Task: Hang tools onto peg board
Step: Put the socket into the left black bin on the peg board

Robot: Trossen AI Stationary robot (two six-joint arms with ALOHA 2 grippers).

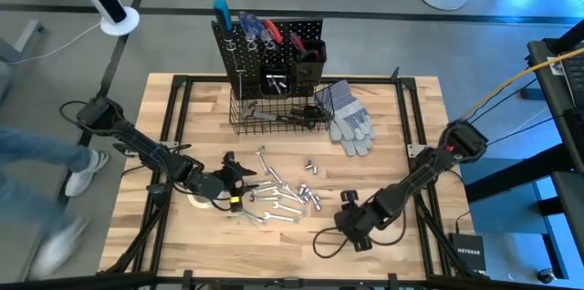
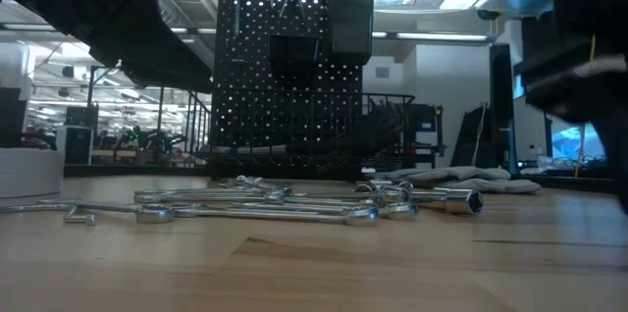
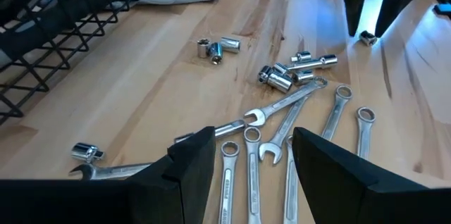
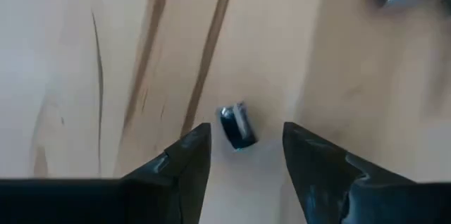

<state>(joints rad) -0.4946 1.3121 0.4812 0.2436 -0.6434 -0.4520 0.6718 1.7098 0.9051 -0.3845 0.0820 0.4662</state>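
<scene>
L gripper (image 3: 246, 164) open over wrenches (image 3: 282, 125) (R gripper (image 4: 243, 157) open too).

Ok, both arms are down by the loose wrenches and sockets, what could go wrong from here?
1. The left gripper hangs open over overlapping wrenches; closing there could catch two or push the pile apart.
2. The small socket lies between the open right gripper fingers; being round, it may roll or squirt out on closing.
3. The peg board already holds a few tools, so hanging more could knock tools loose.

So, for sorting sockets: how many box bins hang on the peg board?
2: one bin low at the peg board's middle, the other higher toward its right side.
</scene>
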